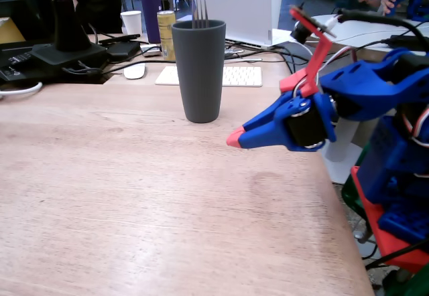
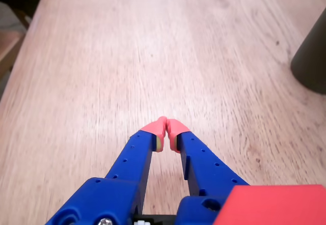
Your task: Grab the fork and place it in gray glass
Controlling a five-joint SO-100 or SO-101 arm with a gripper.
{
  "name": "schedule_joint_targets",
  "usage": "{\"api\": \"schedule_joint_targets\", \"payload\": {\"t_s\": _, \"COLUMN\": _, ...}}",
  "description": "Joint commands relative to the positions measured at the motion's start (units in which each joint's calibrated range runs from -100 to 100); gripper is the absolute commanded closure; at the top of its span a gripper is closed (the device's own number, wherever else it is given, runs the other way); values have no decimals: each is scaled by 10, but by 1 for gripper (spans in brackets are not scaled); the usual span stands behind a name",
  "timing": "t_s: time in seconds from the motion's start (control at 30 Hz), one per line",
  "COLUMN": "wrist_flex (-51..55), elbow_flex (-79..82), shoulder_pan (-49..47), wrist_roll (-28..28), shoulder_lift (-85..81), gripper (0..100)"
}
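Observation:
The gray glass (image 1: 199, 69) stands upright on the wooden table (image 1: 134, 195), a tall matte dark tumbler. The fork (image 1: 200, 15) stands inside it; only its tines stick up above the rim, the handle is hidden. My blue gripper (image 1: 234, 138) with red tips hangs to the right of the glass in the fixed view, a little above the table, apart from it. In the wrist view my gripper (image 2: 165, 125) is shut with its tips touching and nothing between them. The base of the glass (image 2: 311, 62) shows at that view's right edge.
Behind the glass are a white keyboard (image 1: 221, 76), a white mouse (image 1: 135, 71), a yellow can (image 1: 165, 33), a small white paper cup (image 1: 131, 23) and a black stand (image 1: 67, 38) with cables. The table's right edge runs beside my arm base (image 1: 395, 195).

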Motion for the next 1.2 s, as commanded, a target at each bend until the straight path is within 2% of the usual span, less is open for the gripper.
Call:
{"api": "schedule_joint_targets", "payload": {"t_s": 0.0, "wrist_flex": 27, "elbow_flex": 5, "shoulder_pan": 1, "wrist_roll": 0, "shoulder_lift": -9, "gripper": 100}}
{"api": "schedule_joint_targets", "payload": {"t_s": 0.17, "wrist_flex": 29, "elbow_flex": 3, "shoulder_pan": -2, "wrist_roll": -31, "shoulder_lift": -21, "gripper": 100}}
{"api": "schedule_joint_targets", "payload": {"t_s": 1.17, "wrist_flex": 28, "elbow_flex": 4, "shoulder_pan": 11, "wrist_roll": -26, "shoulder_lift": -22, "gripper": 100}}
